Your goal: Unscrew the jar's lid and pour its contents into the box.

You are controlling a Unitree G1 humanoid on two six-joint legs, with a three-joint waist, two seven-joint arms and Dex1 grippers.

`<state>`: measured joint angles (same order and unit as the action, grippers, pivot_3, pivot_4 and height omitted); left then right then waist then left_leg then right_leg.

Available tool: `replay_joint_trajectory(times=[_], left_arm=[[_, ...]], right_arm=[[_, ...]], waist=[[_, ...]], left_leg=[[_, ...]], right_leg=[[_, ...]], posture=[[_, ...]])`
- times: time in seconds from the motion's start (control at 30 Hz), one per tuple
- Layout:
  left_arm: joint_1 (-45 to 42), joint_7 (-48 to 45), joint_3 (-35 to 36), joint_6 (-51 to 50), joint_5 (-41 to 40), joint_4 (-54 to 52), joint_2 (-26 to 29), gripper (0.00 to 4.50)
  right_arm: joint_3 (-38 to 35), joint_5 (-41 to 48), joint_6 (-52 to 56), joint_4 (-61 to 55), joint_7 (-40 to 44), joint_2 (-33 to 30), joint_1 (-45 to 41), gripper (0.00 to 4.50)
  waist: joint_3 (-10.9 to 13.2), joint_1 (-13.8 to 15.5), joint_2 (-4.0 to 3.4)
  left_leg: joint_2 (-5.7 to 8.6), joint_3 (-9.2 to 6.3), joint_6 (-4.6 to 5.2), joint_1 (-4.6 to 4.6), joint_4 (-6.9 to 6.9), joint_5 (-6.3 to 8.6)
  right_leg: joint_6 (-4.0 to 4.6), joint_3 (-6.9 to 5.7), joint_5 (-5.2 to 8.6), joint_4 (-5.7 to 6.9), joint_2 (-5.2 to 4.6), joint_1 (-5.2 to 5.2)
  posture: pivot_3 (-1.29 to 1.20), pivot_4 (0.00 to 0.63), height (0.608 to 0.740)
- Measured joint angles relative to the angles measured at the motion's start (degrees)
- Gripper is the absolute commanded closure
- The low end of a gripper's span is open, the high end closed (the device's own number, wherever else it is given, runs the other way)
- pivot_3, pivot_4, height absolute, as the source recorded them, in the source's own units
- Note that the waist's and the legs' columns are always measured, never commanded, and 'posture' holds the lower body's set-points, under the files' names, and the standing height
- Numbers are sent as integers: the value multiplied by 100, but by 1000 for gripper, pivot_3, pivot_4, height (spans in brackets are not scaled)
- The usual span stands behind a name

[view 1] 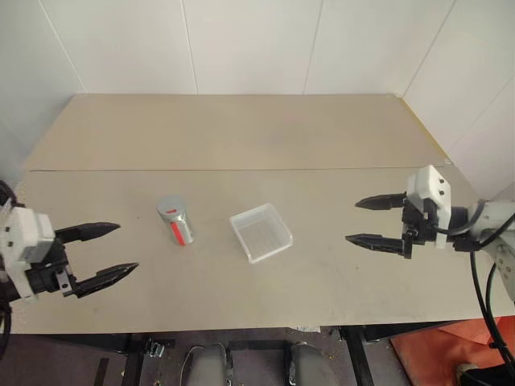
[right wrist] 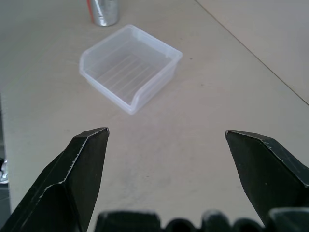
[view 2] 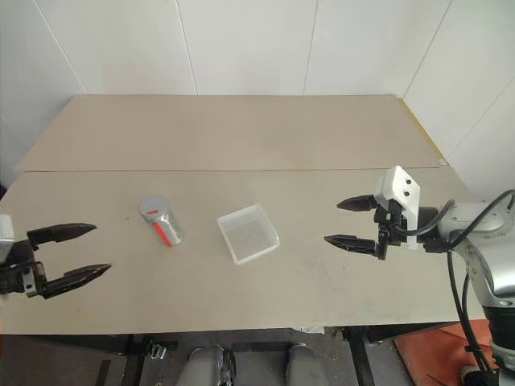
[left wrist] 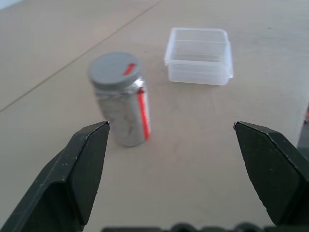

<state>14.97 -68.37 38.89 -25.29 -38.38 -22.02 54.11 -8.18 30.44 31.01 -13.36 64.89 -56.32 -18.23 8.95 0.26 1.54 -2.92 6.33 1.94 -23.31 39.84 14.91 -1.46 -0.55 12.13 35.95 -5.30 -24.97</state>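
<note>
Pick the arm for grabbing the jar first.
Left, probably. The jar stands upright, lid still on, on the left gripper's side of the box, with nothing between. The right gripper would have to reach across the box. Both jaws are open.

We see an evenly lit scene, bright and soft, with no single strong source apparent. The pale table (view 1: 241, 153) shows almost no glare, only a faint darker smudge across its far half. Shadows are weak: the jar (view 1: 175, 220) and the box (view 1: 261, 232) cast barely a trace beside themselves. From the head camera everything reads sharp from the near edge to the wall. In the left wrist view the jar looks slightly soft while the black fingers (left wrist: 82, 169) stay crisp. In the right wrist view the box's clear plastic catches mild highlights along its rim, and the fingers (right wrist: 77, 169) loom large and dark.
</note>
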Motion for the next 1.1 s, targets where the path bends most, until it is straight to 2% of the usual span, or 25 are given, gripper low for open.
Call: replay_joint_trajectory(times=[0.13,0.23,0.37,0.47,0.63,0.8,1.0,1.1], left_arm=[[-215,93,-152,-2,7,32,-2,14],[-168,370,-376,31,136,-20,-266,14],[229,1320,-392,-16,284,-642,-1040,14],[458,2416,-527,-7,814,-1129,-1871,14],[734,3742,-1310,38,1545,-1626,-2943,14],[495,4720,-2425,412,2315,-1706,-3870,14],[-136,5666,-2727,1006,3187,-1137,-4322,14],[-316,5807,-2850,1189,3354,-875,-4355,14]], right_arm=[[-161,16,177,-251,-184,-1,255,0],[-164,18,280,-455,-297,-1,375,0],[-174,159,433,-518,-369,4,113,0],[-91,181,407,-476,-273,7,-258,0],[360,142,247,-314,14,132,-798,0],[605,127,30,-183,371,271,-1282,0],[980,109,-211,-98,841,404,-1315,0],[996,73,-313,-63,935,521,-1413,0]], waist=[[0,15,0],[0,18,0],[0,-46,2],[1,-53,3],[-5,-24,12],[-5,38,13],[-6,37,13],[-6,36,13]], left_leg=[[3,1,0,-1,-2,0],[4,1,0,-2,-1,0],[0,-10,1,5,-2,1],[4,-23,2,12,-2,1],[8,-24,7,21,-1,4],[10,-40,9,27,2,5],[11,-53,10,39,1,5],[10,-55,10,38,1,6]], right_leg=[[0,1,0,-1,-2,0],[0,3,0,-2,-3,1],[0,11,-1,-1,-1,2],[0,18,-1,-2,1,13],[0,18,-2,-12,-3,30],[-2,11,-3,-16,-1,46],[-2,8,-3,-18,-2,62],[-3,6,-3,-18,-2,60]], posture=[[0,150,740],[0,150,740],[0,150,740],[0,150,740],[0,150,740],[0,150,740],[0,150,740],[0,150,740]])
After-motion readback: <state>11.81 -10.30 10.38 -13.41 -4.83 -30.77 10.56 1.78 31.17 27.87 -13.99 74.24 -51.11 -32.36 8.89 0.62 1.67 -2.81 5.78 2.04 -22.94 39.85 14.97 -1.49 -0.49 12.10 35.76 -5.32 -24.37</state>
